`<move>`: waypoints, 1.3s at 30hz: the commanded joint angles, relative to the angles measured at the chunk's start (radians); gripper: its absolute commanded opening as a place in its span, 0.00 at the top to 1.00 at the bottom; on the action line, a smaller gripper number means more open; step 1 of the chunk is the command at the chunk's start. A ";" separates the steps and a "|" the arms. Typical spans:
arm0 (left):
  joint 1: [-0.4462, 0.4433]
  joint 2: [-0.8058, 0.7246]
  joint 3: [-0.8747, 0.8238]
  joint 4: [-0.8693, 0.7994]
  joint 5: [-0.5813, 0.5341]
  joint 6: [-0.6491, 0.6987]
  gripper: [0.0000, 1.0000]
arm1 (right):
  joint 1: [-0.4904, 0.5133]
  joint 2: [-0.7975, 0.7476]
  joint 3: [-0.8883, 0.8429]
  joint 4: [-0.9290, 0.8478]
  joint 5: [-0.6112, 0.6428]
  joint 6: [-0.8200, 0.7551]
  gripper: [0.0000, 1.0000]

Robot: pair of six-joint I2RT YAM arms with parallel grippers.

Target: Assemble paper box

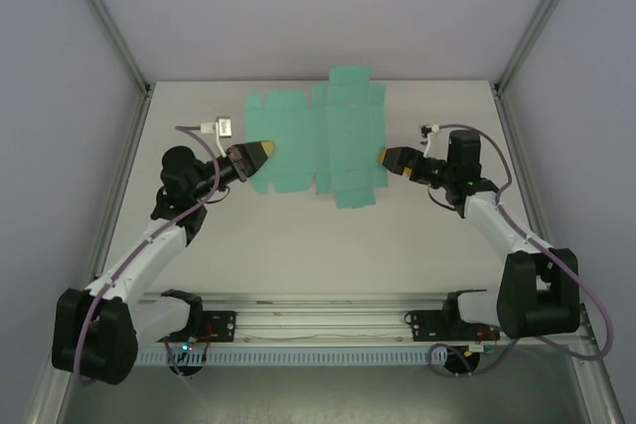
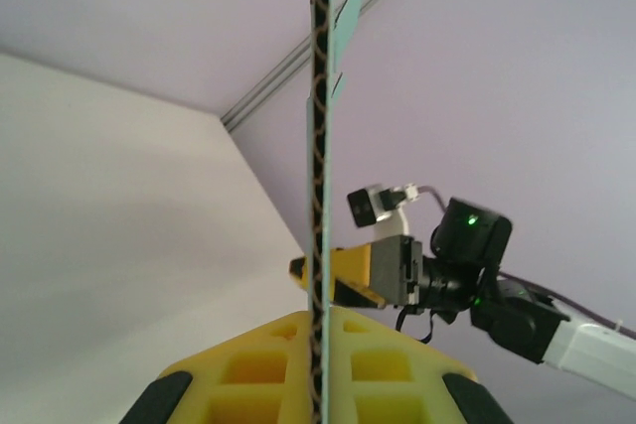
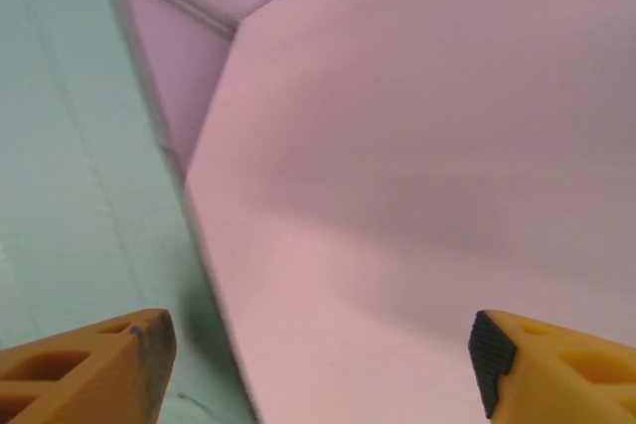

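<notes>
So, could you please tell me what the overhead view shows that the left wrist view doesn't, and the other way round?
Overhead view: the paper box as a whole unfolded sheet, with all its flaps and creases laid out, and both arms from base to tip. Left wrist view: the sheet seen edge-on, its wavy inner layer visible, pinched between the yellow fingers of the left gripper. Both: the right gripper at the sheet's opposite edge.
</notes>
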 commanded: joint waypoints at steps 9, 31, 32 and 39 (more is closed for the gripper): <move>0.010 -0.059 -0.041 0.024 -0.041 -0.038 1.00 | 0.001 -0.006 -0.031 0.222 -0.215 0.088 0.52; 0.009 -0.116 -0.076 0.079 -0.020 -0.077 1.00 | 0.014 0.097 0.053 0.268 -0.302 0.044 0.54; 0.009 -0.116 -0.076 0.077 -0.022 -0.072 1.00 | 0.014 0.101 0.058 0.271 -0.310 0.045 0.54; 0.010 -0.106 -0.075 0.062 -0.028 -0.071 1.00 | 0.041 0.094 0.073 0.285 -0.333 0.035 0.76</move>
